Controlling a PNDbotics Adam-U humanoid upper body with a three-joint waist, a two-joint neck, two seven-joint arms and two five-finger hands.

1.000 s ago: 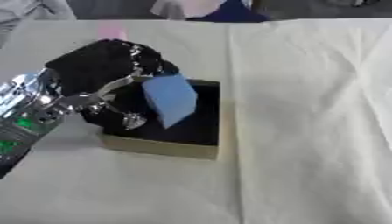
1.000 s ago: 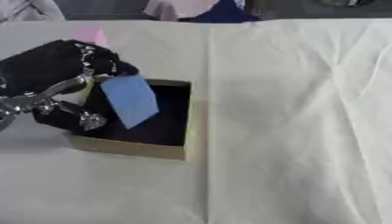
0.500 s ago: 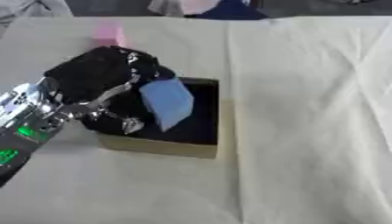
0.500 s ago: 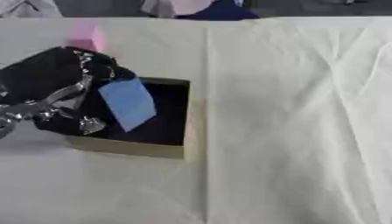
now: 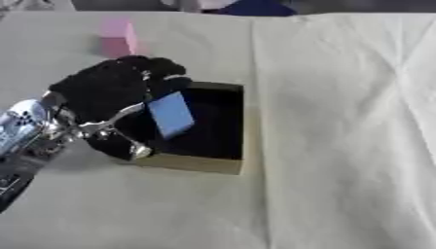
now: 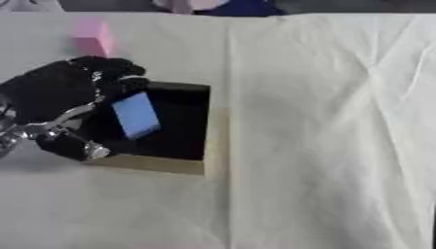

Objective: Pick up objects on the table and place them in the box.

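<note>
My left hand [image 5: 106, 95] reaches in from the left and hangs over the left edge of a shallow tan box [image 5: 228, 155] with a dark inside. Its fingers and thumb are letting go of a light blue flat block [image 5: 171, 115], which stands tilted above the box's opening. A pink block [image 5: 118, 38] sits on the cloth behind the hand, toward the far left. My right hand shows in neither view.
A cream cloth [image 5: 340, 121] covers the whole table, with folds on the right. Something blue and pale [image 5: 230, 6] lies at the far edge, top centre.
The hand with the blue block has stayed over the box, shifting slightly. The hand has come down a little, so the pink block now shows more fully.
</note>
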